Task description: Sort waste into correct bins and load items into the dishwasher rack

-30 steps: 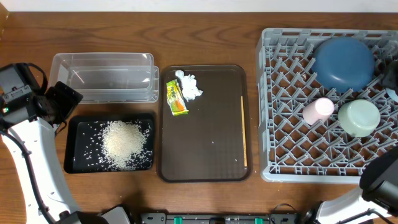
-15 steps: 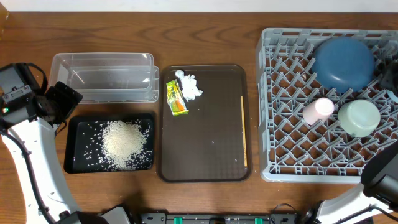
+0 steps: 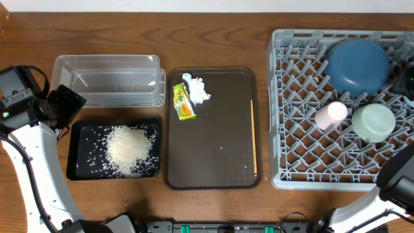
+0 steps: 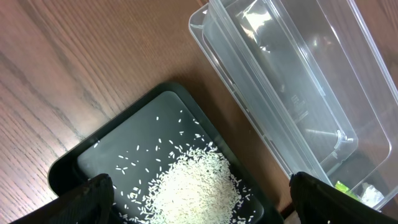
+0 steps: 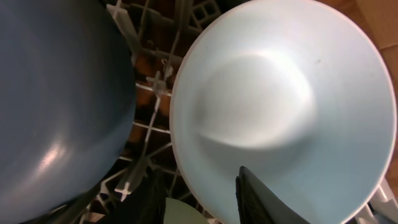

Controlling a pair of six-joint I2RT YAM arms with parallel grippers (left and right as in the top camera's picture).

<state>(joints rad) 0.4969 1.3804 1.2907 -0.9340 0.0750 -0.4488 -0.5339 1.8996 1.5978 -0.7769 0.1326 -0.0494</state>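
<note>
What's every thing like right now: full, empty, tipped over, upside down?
clear tub: empty
black tray: holds the rice heap
tissue: crumpled, on the brown tray
snack wrapper: lying on the brown tray
chopstick: flat on the brown tray
blue bowl: upside down in the rack
pink cup: upside down in the rack
mint-green bowl: in the rack
left gripper: open, empty

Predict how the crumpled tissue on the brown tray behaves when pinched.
The crumpled tissue looks soft and loosely wadded, so it probably squashes and weighs almost nothing. It lies beside the snack wrapper, so a push may nudge that too.
</note>
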